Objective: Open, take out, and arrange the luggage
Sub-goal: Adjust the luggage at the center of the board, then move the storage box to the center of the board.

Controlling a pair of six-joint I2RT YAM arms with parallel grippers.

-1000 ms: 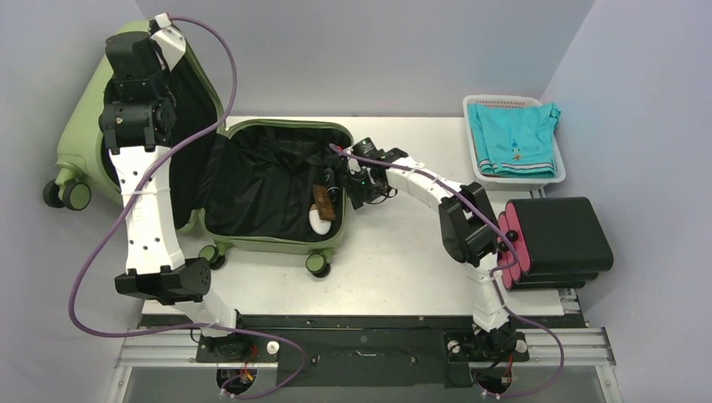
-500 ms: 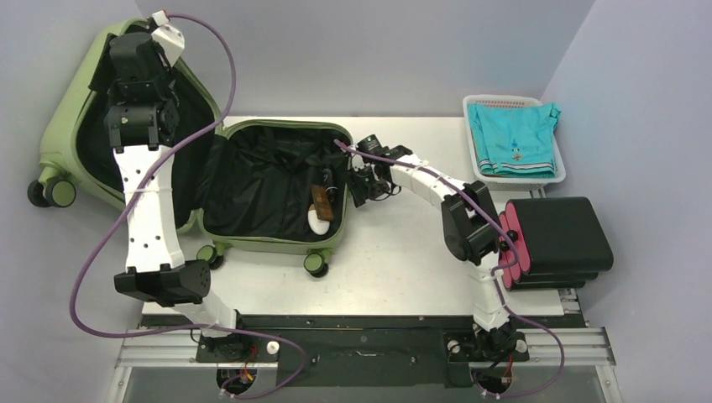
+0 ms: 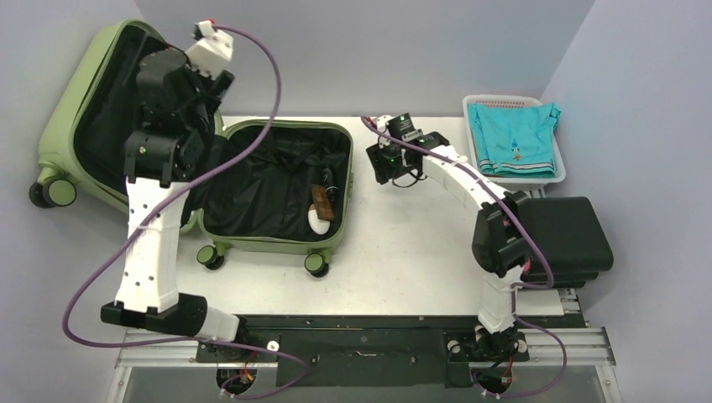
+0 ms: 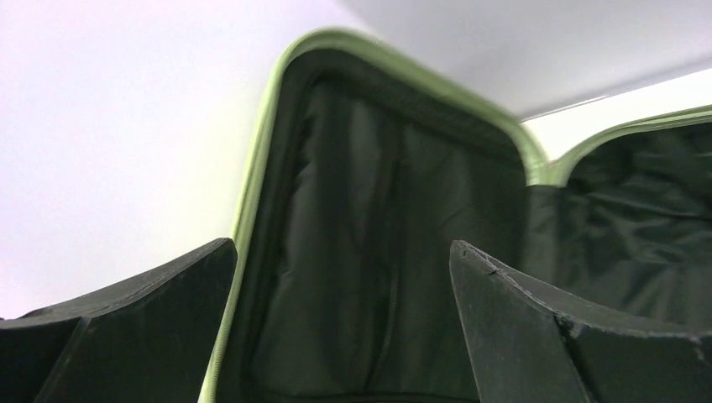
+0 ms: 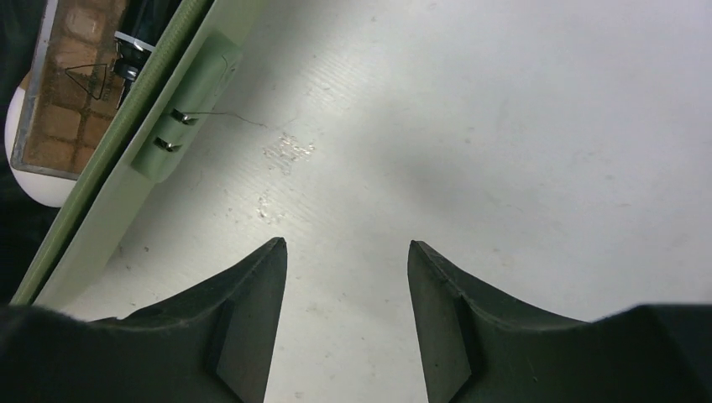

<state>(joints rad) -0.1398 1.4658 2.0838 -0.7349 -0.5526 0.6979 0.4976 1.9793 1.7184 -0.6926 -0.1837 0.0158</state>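
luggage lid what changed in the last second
The lid of the luggage swung further open to the left. The left gripper opened, let go of it and pulled away. The right gripper drew back from the luggage's right rim to over bare table, jaws still apart. The basket and black case stayed put.

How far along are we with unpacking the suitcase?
Done: the suitcase lies open, lid swung back left. In hand: nothing; the left tool is open by the lid, the right tool open over the table. Left: the brown item and white item inside, not yet taken out.
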